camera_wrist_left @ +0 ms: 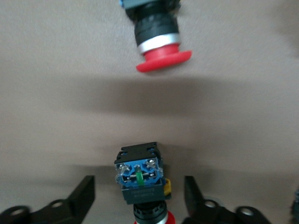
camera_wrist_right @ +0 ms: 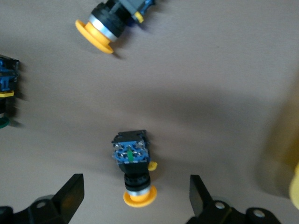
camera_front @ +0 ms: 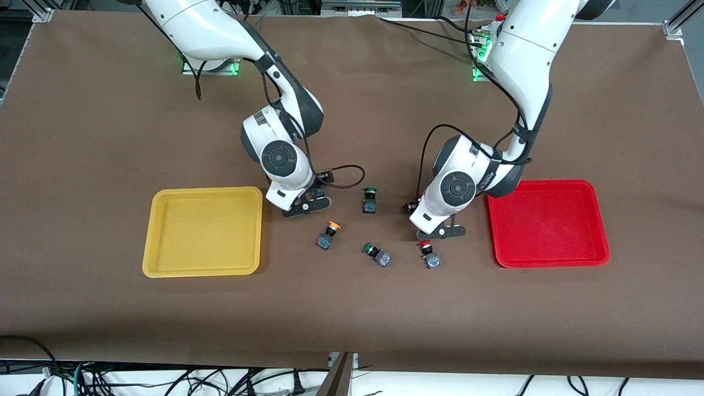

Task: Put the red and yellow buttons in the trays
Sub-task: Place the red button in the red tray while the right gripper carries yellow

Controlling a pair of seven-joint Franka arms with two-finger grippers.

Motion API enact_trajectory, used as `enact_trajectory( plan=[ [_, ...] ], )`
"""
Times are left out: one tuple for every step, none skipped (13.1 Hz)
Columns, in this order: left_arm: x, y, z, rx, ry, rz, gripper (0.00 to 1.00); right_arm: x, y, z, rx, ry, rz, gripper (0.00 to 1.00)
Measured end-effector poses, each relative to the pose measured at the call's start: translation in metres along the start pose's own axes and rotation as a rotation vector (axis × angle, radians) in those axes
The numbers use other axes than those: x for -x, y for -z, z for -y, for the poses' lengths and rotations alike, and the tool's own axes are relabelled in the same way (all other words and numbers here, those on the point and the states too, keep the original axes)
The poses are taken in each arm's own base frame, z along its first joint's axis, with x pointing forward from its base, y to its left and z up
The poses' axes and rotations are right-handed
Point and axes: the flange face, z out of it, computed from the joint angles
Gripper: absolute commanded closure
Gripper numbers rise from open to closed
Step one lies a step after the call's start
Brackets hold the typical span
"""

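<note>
Two grippers, both wide: left gripper straddling red button, right gripper straddling yellow button. Lower squarely, pinch bases. Trays at 9 and 3 o'clock, empty.

**Both arms bent low, jaws spread**

The right arm reaches from its base down toward the table's middle, its wrist turned downward. The right gripper hangs low over the table, its black fingers spread wide apart.

The left arm folds down from its base in the same manner, elbow high, wrist pointing down. The left gripper hangs low over the table, fingers likewise wide apart, gripping nothing.
</note>
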Motion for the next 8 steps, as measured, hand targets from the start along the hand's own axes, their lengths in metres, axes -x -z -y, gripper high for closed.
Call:
enact_trajectory(
  plan=[
    [0.001,-0.003,0.001,-0.002,0.001,0.002,0.78,0.002,-0.007,0.003,-0.003,0.005,-0.012,0.0],
    [0.001,-0.004,0.002,-0.001,0.001,0.001,0.79,0.003,-0.014,0.005,-0.006,0.008,-0.024,0.0],
    [0.001,-0.004,0.002,0.0,0.001,-0.001,0.82,0.005,-0.02,0.006,-0.008,0.01,-0.036,0.07],
    [0.001,-0.002,0.002,0.0,0.002,-0.003,0.82,0.006,-0.025,0.006,-0.01,0.012,-0.044,0.17],
    [0.0,0.0,0.003,0.002,0.004,-0.007,0.84,0.007,-0.029,0.006,-0.011,0.012,-0.049,0.2],
    [-0.003,0.007,0.005,0.003,0.009,-0.013,0.87,0.007,-0.031,0.005,-0.01,0.012,-0.049,0.21],
    [-0.007,0.021,0.013,-0.001,0.021,-0.014,0.9,0.007,-0.032,0.004,-0.009,0.011,-0.05,0.26],
    [-0.013,0.044,0.029,-0.005,0.035,-0.006,0.9,0.006,-0.032,0.004,-0.01,0.011,-0.056,0.34]
  ],
)
